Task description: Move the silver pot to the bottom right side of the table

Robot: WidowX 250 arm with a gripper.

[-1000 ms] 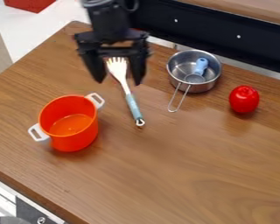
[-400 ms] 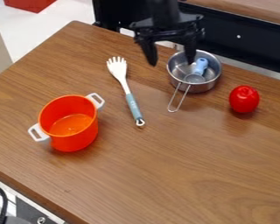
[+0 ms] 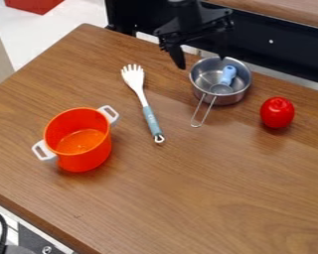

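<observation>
Hand [image 3: 200, 62] spread, empty, near silver pot [image 3: 233, 98]; blue-handled utensil [image 3: 228, 75] inside; fork [image 3: 134, 79], red vegetable [image 3: 277, 112] either side.

The light is bright and rather even; its source I cannot tell. On the wooden table [image 3: 195, 198] lies a soft, pale shine; the shadows are weak, with soft borders, under the orange pot [image 3: 89, 159] and the red round object [image 3: 277, 113], which carries small white glares on its top; the silver pot [image 3: 236, 96] has glints of light; the black panel [image 3: 287, 55] remains quite dark.
</observation>
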